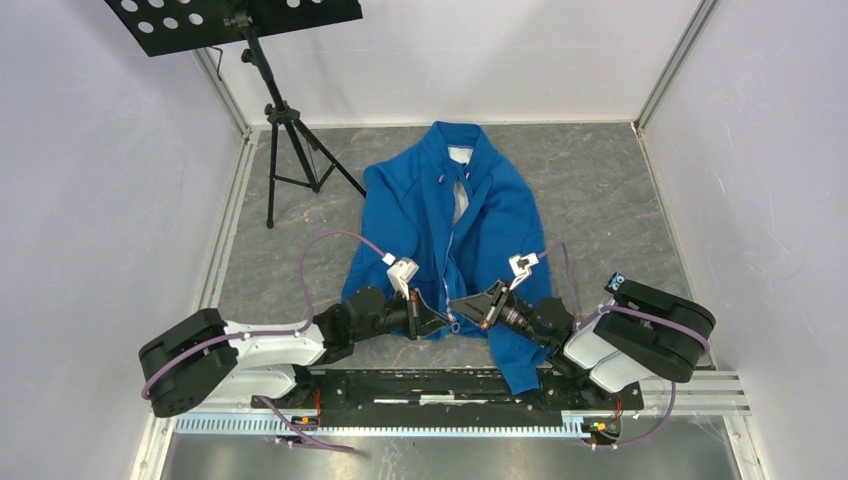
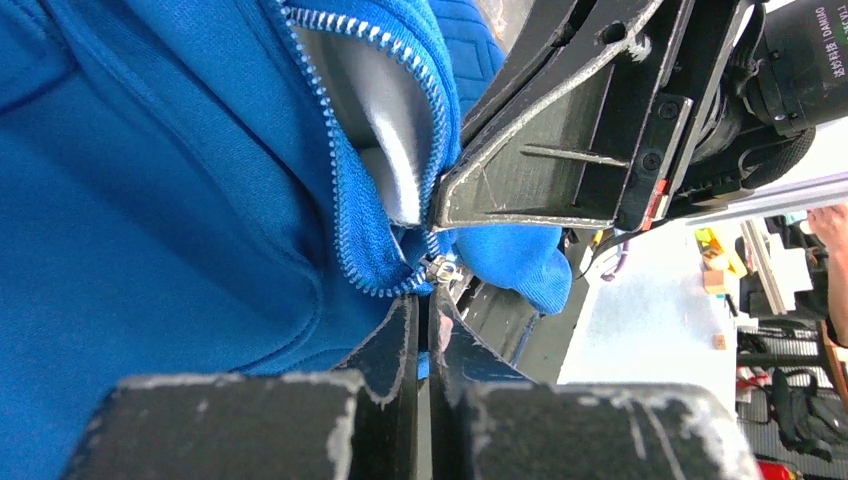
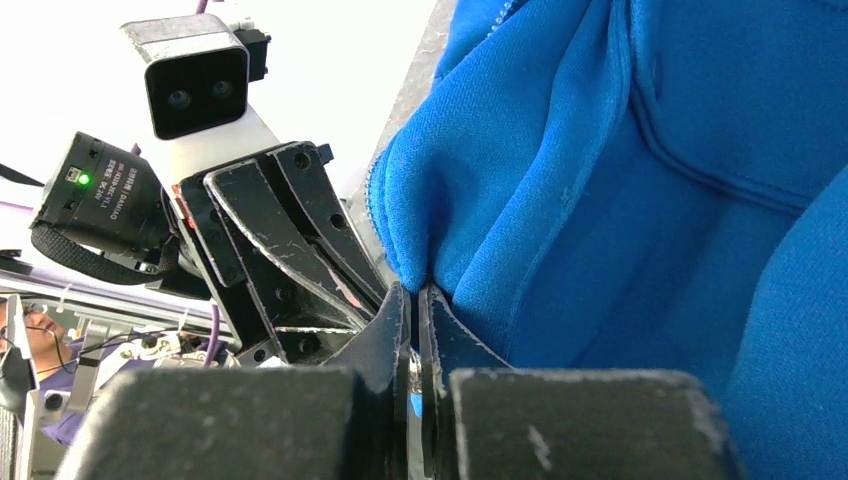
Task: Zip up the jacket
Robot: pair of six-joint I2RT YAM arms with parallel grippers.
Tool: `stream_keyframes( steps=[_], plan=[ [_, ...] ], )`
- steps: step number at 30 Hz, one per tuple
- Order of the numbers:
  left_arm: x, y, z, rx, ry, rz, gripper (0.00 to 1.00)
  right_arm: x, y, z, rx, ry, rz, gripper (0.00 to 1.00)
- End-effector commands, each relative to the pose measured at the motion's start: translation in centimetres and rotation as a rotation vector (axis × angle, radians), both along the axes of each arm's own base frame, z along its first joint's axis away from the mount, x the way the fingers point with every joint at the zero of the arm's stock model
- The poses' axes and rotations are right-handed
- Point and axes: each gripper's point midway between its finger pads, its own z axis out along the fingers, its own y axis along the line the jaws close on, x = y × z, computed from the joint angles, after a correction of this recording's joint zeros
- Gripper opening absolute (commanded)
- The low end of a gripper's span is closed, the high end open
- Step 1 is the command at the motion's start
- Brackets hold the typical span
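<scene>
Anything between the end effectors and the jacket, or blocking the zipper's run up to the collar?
Nothing visible. Both the left end effector and right end effector are shut on the jacket hem beside the slider. The zipper line to the collar lies uncovered; the tripod stands off to its left.

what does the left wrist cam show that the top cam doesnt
Only the left wrist view: the zipper teeth up close, both rows meeting at a metal slider by the left gripper tips, white lining between them. Only the top view: the whole jacket spread out, its collar, a tripod stand. Both: the blue jacket unzipped, the right gripper shut at its hem.
</scene>
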Motion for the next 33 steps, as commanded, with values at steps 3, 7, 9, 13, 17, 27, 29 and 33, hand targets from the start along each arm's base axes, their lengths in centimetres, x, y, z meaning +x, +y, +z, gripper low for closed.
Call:
stream_keyframes(
  steps=[3,7,9,13,17,27,29,33],
  plan=[
    [-4.1,-0.3,-2.9,0.039,0.092,-0.210,0.02,0.0,-2.9,9.7,0.348,-0.220,-0.096,0.00],
    [-4.6,-0.1,-3.6,0.029,0.118,-0.223,0.02,-0.1,-2.9,9.1,0.332,-0.206,-0.095,0.00],
    [-4.7,0.1,-3.9,0.035,0.123,-0.220,0.02,-0.4,-3.0,8.4,0.306,-0.203,-0.083,0.03],
    [-4.7,0.6,-4.2,0.057,0.132,-0.202,0.02,-1.7,-2.5,6.8,0.240,-0.211,-0.002,0.38],
    [-4.8,0.8,-3.9,0.087,0.137,-0.215,0.02,-2.5,-3.2,4.2,0.130,-0.211,0.061,0.98],
    [-4.0,3.0,-3.0,0.094,0.246,-0.228,0.02,-3.8,-3.1,-6.9,-0.512,-0.291,0.394,0.98],
    [-4.1,3.2,-2.6,0.090,0.266,-0.241,0.02,-3.5,-3.9,-7.6,-0.633,-0.328,0.432,0.98],
    [-4.3,3.1,-1.9,0.076,0.320,-0.251,0.02,-3.6,-4.5,-6.2,-0.702,-0.438,0.470,0.98]
  ],
)
